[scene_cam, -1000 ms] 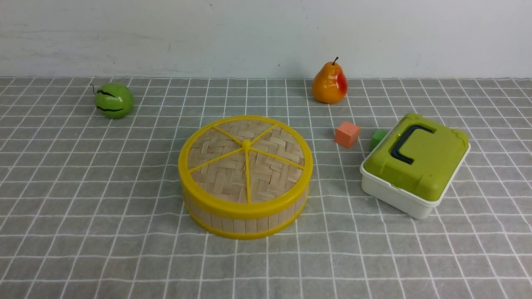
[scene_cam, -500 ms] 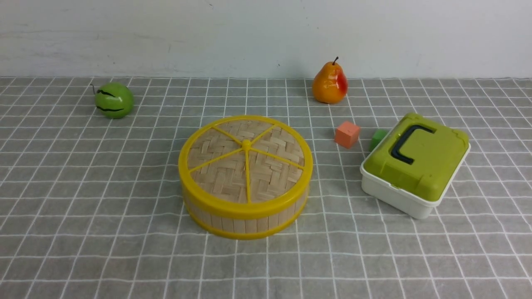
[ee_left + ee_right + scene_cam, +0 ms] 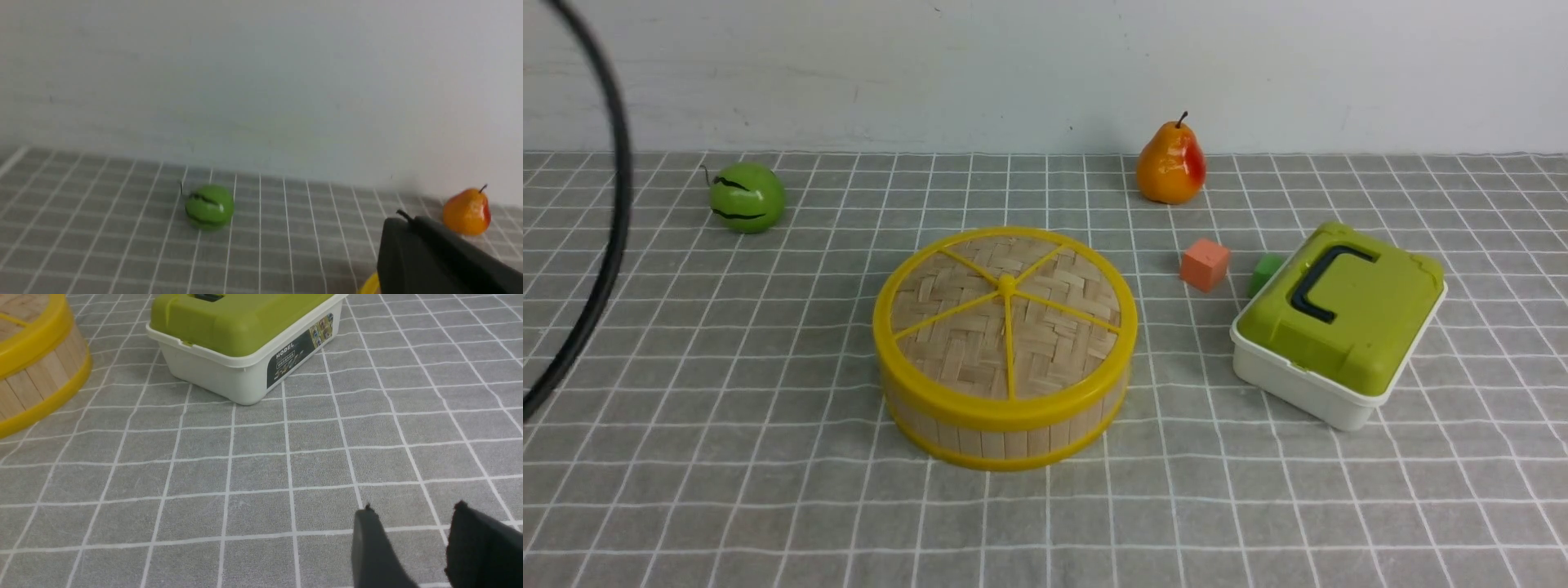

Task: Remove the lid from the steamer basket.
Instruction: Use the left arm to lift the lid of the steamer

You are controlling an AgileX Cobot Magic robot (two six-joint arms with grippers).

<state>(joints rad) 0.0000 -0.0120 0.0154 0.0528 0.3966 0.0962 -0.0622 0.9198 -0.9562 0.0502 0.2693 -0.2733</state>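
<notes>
The lid (image 3: 1005,314), woven pale bamboo with a yellow rim, spokes and centre knob, lies closed on the steamer basket (image 3: 1005,433) at the middle of the table. The basket's wall also shows in the right wrist view (image 3: 36,371). A sliver of yellow rim (image 3: 369,286) shows in the left wrist view beside my left gripper (image 3: 404,218), whose dark fingers are together, empty and raised over the table. My right gripper (image 3: 414,508) is open and empty, low over the cloth, nearer than the box. Neither gripper shows in the front view.
A white box with a green lid (image 3: 1339,318) stands right of the basket. An orange cube (image 3: 1205,264) and a green cube (image 3: 1265,270) lie behind it. A pear (image 3: 1171,167) and a green ball (image 3: 747,197) sit near the back wall. A black cable (image 3: 613,220) hangs at the left.
A black cable has swung into the front view at the left edge. The basket, lid and other objects have not moved.
</notes>
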